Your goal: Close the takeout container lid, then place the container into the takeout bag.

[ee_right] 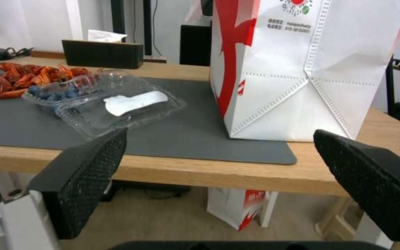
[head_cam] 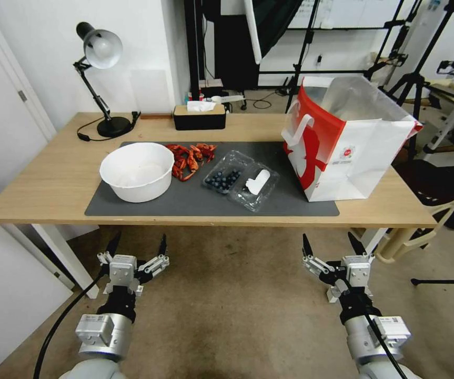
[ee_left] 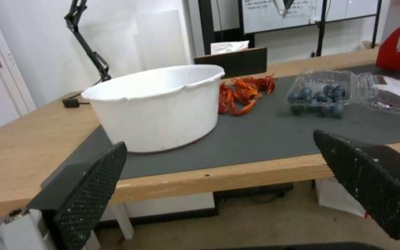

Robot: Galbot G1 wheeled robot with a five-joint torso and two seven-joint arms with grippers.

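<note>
The takeout container (head_cam: 223,177) lies open on the grey mat, its clear half full of dark blueberries (ee_left: 318,97) (ee_right: 56,93). Its lid (head_cam: 255,185) is folded flat beside it toward the bag, white label facing up (ee_left: 397,91) (ee_right: 133,101). The takeout bag (head_cam: 349,139) stands upright and open at the mat's right end, red and white with a silvery lining (ee_right: 292,66). My left gripper (head_cam: 137,246) hangs open in front of the table's front edge, short of the white bowl. My right gripper (head_cam: 332,245) is open too, in front of the edge near the bag.
A white bowl (head_cam: 137,171) sits at the mat's left, with red crayfish (head_cam: 190,157) between it and the container. A black tissue box (head_cam: 199,116) and desk lamp (head_cam: 100,79) stand at the back. The wooden table's front edge (head_cam: 211,220) lies between both grippers and the mat.
</note>
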